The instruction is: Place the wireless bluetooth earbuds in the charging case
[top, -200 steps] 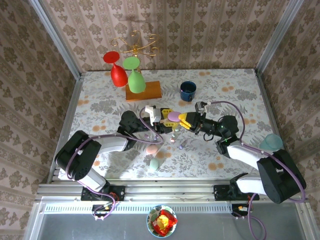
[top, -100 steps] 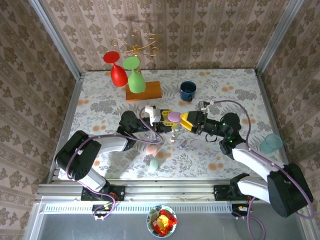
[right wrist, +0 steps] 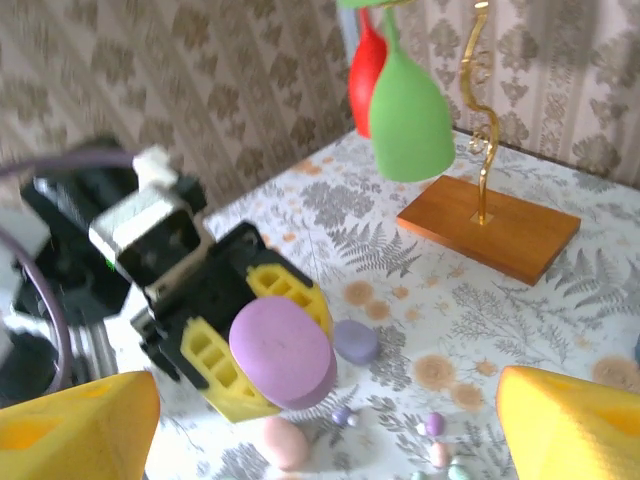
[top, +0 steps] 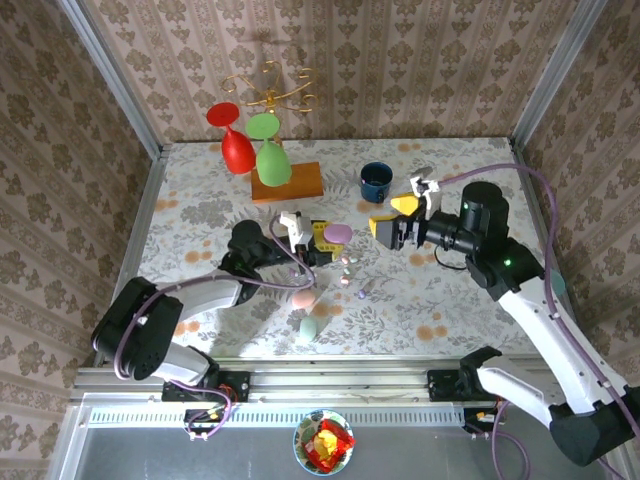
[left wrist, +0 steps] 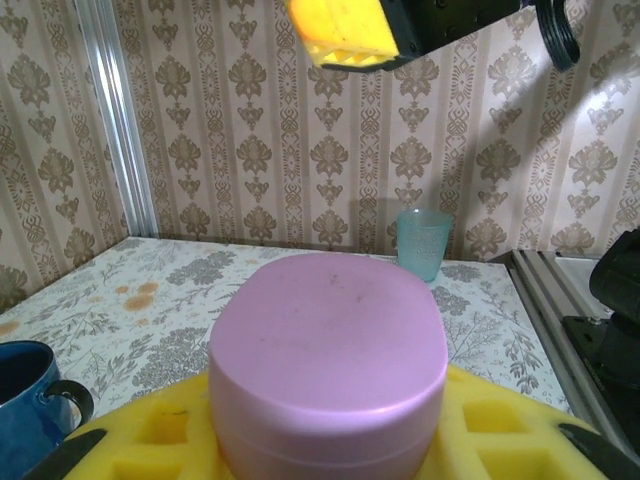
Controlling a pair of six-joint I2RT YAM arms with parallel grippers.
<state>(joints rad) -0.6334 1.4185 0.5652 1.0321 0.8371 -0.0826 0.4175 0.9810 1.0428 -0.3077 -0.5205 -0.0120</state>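
Earbuds [right wrist: 435, 424] lie loose on your counter [top: 450, 295], just beside the purple case [top: 337, 233] clamped in your left fingers [left wrist: 490, 425]. Right fingers [right wrist: 570, 430] are spread wide, holding nothing. Left wrist view also catches a teal cup [left wrist: 422, 243].

Closed in on the left, far and right by walls [top: 420, 70] papered in beige damask. Underneath, a tabletop [top: 200, 190] in pale grey floral print with orange blooms, edged by aluminium rails [top: 110, 75] at the corners and near side. Evenly and brightly lit.
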